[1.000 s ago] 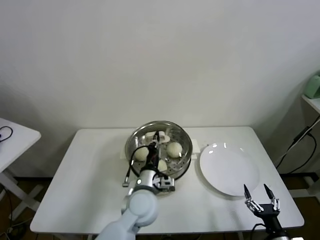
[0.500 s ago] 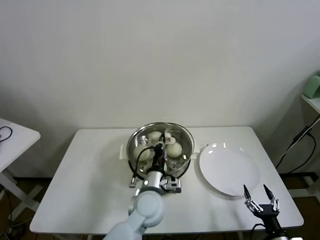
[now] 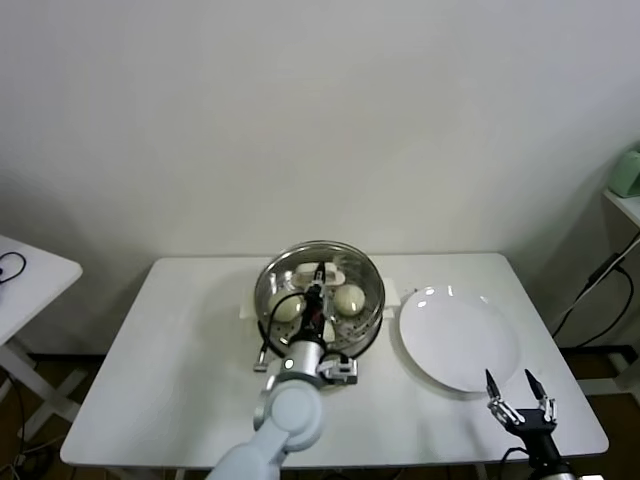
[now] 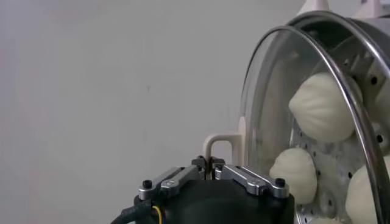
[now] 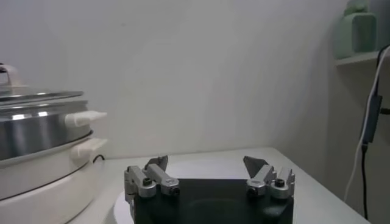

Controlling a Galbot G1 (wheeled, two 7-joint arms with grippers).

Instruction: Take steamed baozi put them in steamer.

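Shifted sideways, left gripper [image 4: 212, 163] clenches glass lid's handle [image 4: 220, 146] over shiny round steamer [image 3: 320, 292]; right gripper [image 3: 517, 395] splayed

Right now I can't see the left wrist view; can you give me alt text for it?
The left tool is shut on the lid handle, holding the glass lid over the steamer. Through the glass, four white baozi sit on the perforated tray.

Head view looks down from 6 o'clock over the whole tabletop [image 3: 180, 330]; both wrist views sit low, sharing the steamer [image 3: 320, 292] close up
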